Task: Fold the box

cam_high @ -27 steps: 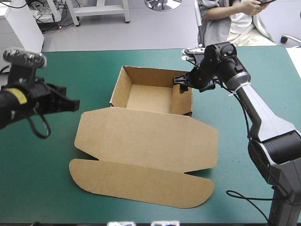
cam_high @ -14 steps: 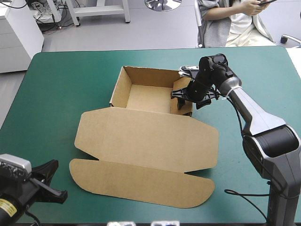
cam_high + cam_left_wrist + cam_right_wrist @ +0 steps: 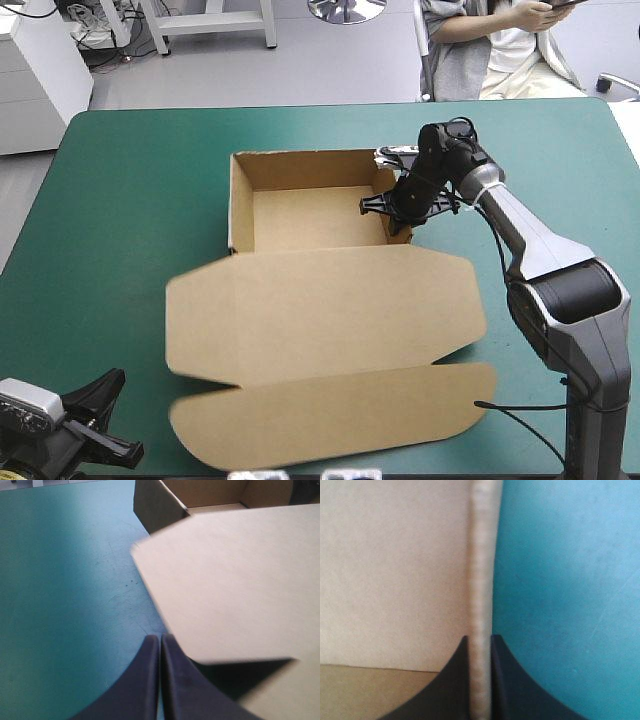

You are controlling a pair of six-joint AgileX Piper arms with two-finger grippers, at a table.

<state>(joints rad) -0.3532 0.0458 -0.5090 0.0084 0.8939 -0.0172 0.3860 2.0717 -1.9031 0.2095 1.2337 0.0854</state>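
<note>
One box [image 3: 250,190] lies on one tabletop [image 3: 120,200]. It has one open tray [image 3: 310,215], of which three raised walls show, one lid [image 3: 320,305] lying flat, and one long flap [image 3: 330,415] along the lid's near edge. There are two pincers, one at each side: the left pincer [image 3: 160,637] and the right pincer [image 3: 480,639]. Each has two black fingers, four in all. One pincer, the right, has one wall of board between its fingers; the left's two fingers meet each other
</note>
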